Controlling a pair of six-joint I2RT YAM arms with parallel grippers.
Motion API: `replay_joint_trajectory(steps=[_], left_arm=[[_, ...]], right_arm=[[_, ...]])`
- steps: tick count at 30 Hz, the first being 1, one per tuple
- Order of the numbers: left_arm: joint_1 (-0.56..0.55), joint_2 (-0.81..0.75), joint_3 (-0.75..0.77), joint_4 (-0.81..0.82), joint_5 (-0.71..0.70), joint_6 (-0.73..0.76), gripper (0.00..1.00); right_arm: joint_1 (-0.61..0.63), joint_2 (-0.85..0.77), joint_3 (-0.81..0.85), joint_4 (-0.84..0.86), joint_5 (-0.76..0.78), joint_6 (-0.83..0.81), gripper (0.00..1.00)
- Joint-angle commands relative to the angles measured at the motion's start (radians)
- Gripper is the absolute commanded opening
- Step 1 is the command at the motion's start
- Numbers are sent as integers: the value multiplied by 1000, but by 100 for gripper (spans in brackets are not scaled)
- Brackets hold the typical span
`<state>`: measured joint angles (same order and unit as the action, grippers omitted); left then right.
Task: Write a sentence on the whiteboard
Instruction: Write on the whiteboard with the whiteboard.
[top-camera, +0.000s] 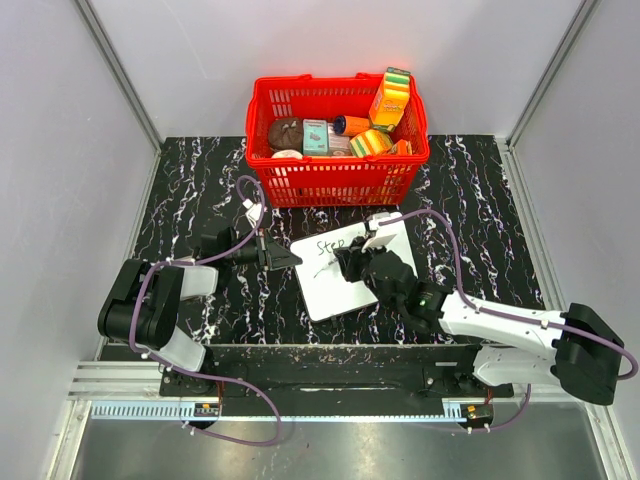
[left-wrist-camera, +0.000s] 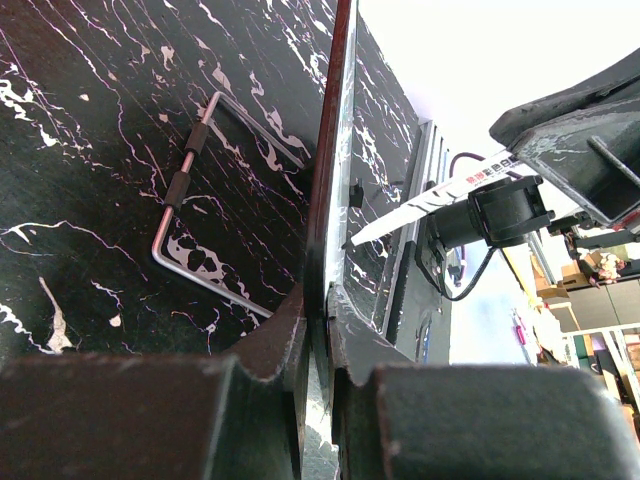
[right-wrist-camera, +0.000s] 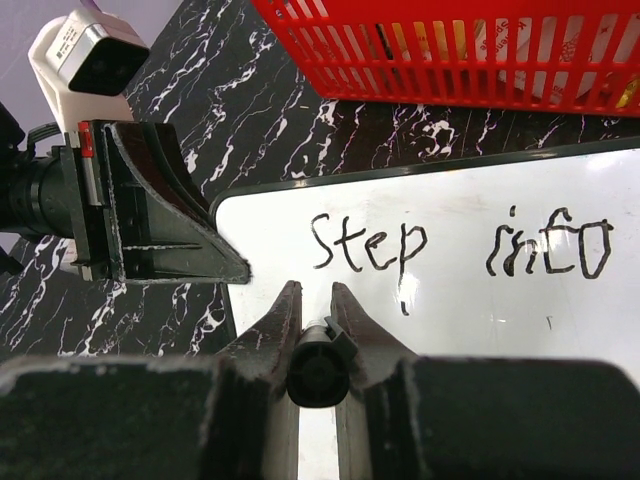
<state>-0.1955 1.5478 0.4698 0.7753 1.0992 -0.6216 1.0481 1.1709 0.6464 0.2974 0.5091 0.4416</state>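
Right end effector (right-wrist-camera: 315, 296) is clamped on my black marker (right-wrist-camera: 318, 372) over the whiteboard (right-wrist-camera: 480, 330); left end effector (left-wrist-camera: 318, 310) pinches the board's edge. Sentence (right-wrist-camera: 368, 247) reads "Step info". Black marbled surface (top-camera: 195, 200), red basket (top-camera: 335, 182) behind, grey walls (top-camera: 60, 150).

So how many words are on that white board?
2. "Step" sits at the left of the whiteboard, "info" to its right on the same line. The jaws hide the board's lower part, so more may be hidden.
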Motion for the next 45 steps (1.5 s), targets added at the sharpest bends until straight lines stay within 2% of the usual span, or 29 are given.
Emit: replay_joint_trajectory(steps=[1, 15, 45], left_arm=[[-12, 17, 12, 2, -15, 80, 0], [-12, 17, 13, 4, -13, 80, 0], [-12, 17, 13, 4, -13, 82, 0]], right_arm=[[6, -36, -2, 45, 19, -17, 0], [6, 29, 50, 92, -17, -20, 0], [6, -8, -56, 34, -24, 48, 0]])
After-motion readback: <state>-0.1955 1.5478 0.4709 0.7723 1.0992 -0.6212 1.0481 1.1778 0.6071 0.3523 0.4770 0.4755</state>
